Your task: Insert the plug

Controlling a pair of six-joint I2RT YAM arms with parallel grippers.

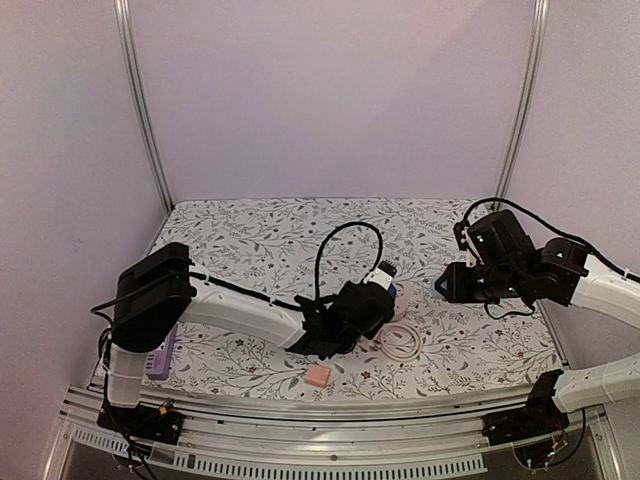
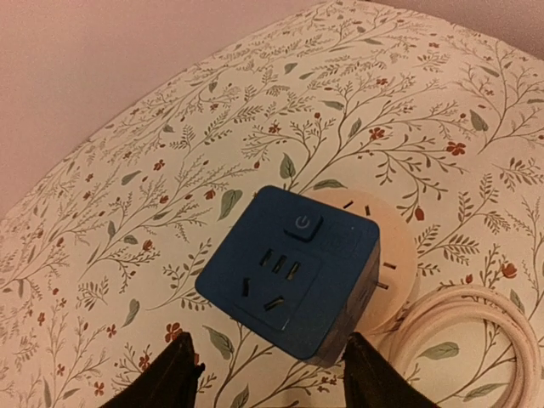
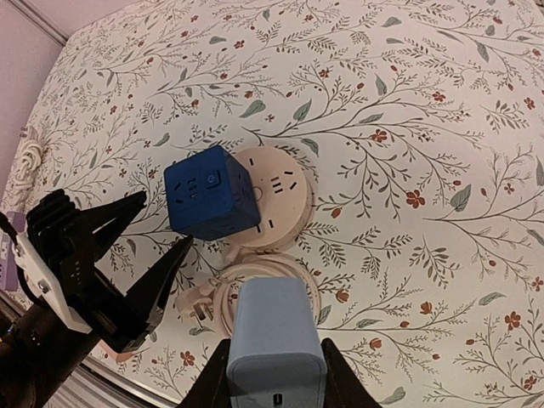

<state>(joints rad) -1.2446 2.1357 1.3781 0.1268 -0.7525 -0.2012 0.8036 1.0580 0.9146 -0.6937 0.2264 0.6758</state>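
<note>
Pale walls [image 1: 340, 100] closed round a table spread with a flower-printed cloth [image 1: 250, 240]. At the bottom centre of the right wrist view, the right gripper [image 3: 272, 378] was clamped on a pale blue rectangular plug adapter [image 3: 274, 336], one finger against each of its sides, and held it in the air above the cloth. Up and to the left of it in that view sat a blue cube-shaped power socket [image 3: 211, 202], its face with slots and a power button turned up. The cube overlapped the left part of a round cream socket disc [image 3: 280, 204]. Just below the disc lay a coiled white cable [image 3: 223, 293]. The left gripper [image 2: 268, 361] was spread wide, its two dark fingertips at either side of the cube's near lower edge; whether they touched it could not be told. Near the bottom edge of the top view lay a small pink block [image 1: 317, 375], and at the lower left a purple object [image 1: 160, 355] lay beside the left arm.
</note>
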